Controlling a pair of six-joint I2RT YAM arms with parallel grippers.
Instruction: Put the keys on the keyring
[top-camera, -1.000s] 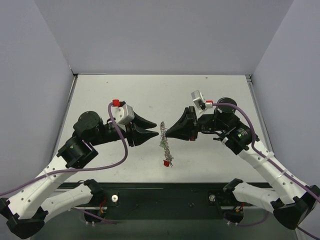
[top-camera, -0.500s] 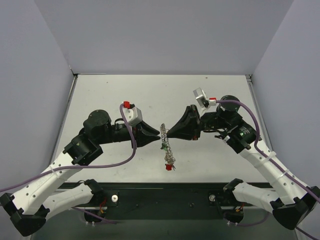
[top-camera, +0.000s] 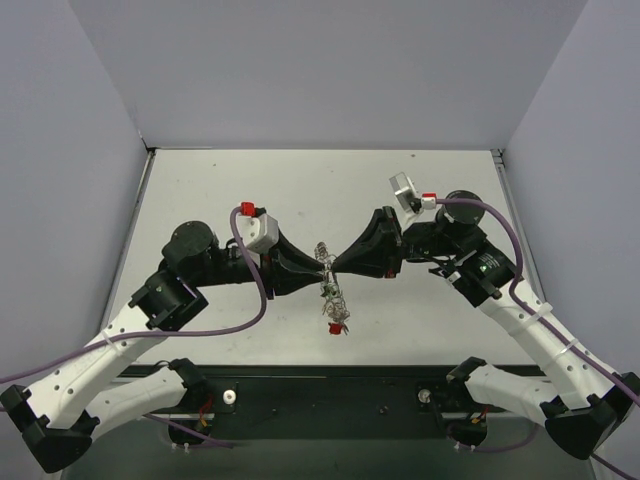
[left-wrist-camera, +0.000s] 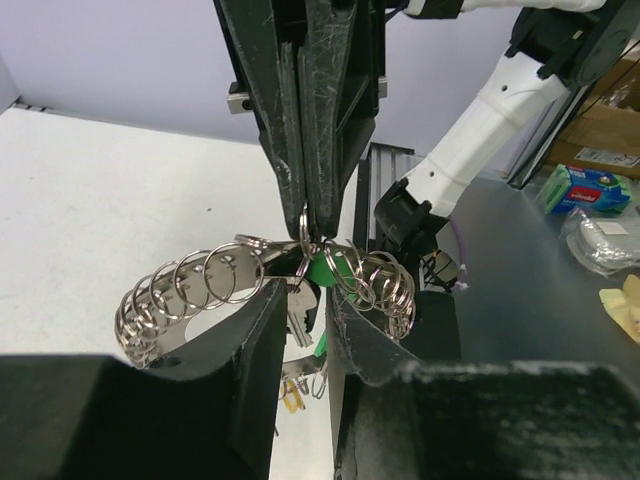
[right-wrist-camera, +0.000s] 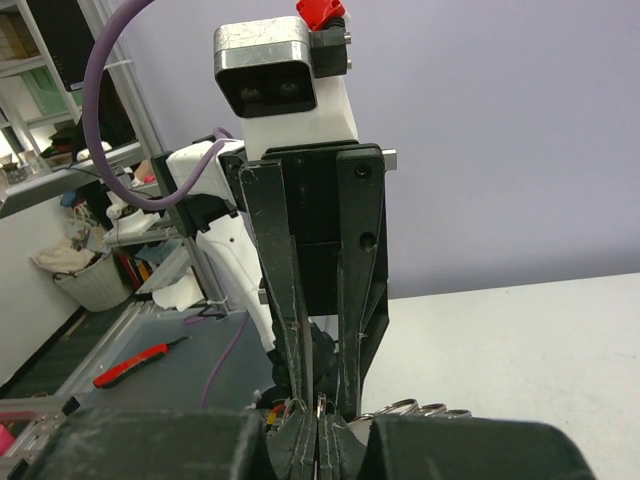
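Grey walls (top-camera: 300, 70) enclose a white table (top-camera: 200, 190); above its middle the right pincer (top-camera: 334, 266) is pressed together on the keyring (top-camera: 329, 291), which hangs below it with keys (left-wrist-camera: 298, 318), a red key (top-camera: 337, 326) lowest. Facing it tip to tip, jaws narrowly apart, the left pincer (top-camera: 317, 263) flanks a black-headed key (left-wrist-camera: 322, 270); whether it grips cannot be told.

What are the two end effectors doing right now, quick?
Left end effector: fingers partly apart around a black-headed key; grip cannot be told.
Right end effector: closed, pinching the keyring.
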